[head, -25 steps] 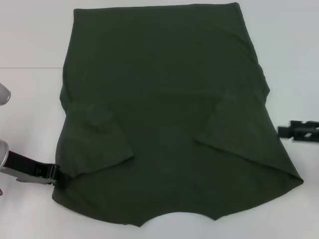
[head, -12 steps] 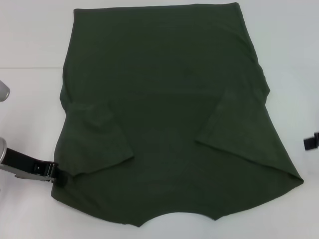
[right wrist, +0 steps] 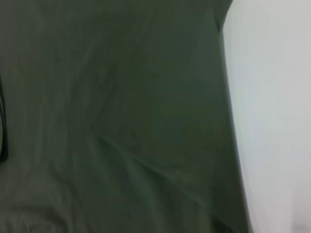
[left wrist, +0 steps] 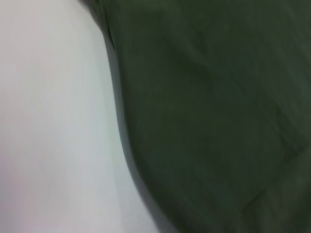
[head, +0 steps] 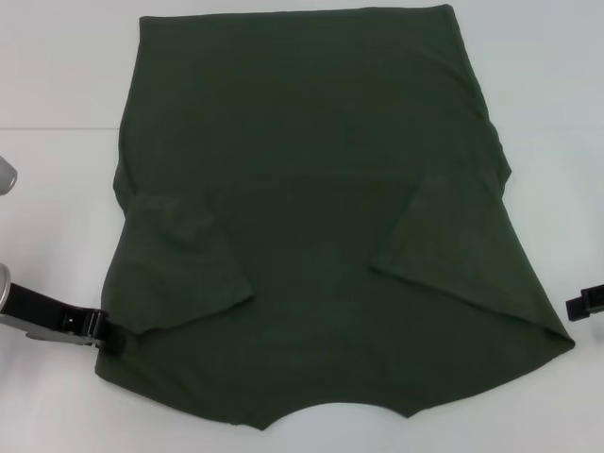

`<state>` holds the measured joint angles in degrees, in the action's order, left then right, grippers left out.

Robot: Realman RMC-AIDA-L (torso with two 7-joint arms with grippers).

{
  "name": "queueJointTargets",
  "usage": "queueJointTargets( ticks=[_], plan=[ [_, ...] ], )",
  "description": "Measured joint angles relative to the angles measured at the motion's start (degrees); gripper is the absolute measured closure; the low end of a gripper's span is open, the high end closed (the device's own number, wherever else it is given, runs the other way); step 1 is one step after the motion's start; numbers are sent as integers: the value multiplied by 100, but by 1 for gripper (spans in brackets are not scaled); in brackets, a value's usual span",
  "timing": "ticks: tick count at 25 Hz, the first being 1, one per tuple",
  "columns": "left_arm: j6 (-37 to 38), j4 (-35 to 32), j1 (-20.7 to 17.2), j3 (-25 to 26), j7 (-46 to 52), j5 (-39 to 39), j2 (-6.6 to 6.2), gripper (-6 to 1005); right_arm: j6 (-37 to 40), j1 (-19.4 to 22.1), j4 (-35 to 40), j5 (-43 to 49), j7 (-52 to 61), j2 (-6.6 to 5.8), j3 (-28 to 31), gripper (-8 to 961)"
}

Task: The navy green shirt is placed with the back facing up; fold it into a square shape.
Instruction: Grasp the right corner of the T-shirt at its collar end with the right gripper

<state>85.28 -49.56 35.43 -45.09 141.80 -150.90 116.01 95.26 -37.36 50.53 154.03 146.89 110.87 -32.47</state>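
One navy green shirt [head: 321, 236] lies spread across the white counter [head: 57, 75], both sleeves folded inward. It looks soft and limp, best pinched at its near corners. Left tool [head: 111, 337] touches its near-left corner; right tool [head: 585, 306] waits just beside the near-right. The left one's jaws are nearly closed; whether the right's are apart, I cannot tell.

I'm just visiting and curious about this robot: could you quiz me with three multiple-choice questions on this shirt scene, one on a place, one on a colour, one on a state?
1. Where is the left gripper?
A. At the shirt's near left corner
B. Above the shirt's middle
C. At the far hem

2. What colour is the shirt?
A. Red
B. Dark olive green
C. Yellow

3. How do the sleeves lie?
A. Spread outward
B. Rolled up
C. Folded in over the body

Answers: 1 A, the head view shows it at that corner. 2 B, plain green on the white table. 3 C, both sleeves lie on the shirt's body.
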Motion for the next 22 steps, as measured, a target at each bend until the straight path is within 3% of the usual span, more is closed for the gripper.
queueJointTargets(
  ticks=[6, 22],
  plan=[
    [-4, 0, -3, 0, -8, 0, 16, 951, -236, -46, -292, -7, -28, -31, -205, 42],
    [-9, -1, -1, 1, -12, -1, 51, 952, -762, -114, -657, -19, -251, 126, -592, 42]
  ],
)
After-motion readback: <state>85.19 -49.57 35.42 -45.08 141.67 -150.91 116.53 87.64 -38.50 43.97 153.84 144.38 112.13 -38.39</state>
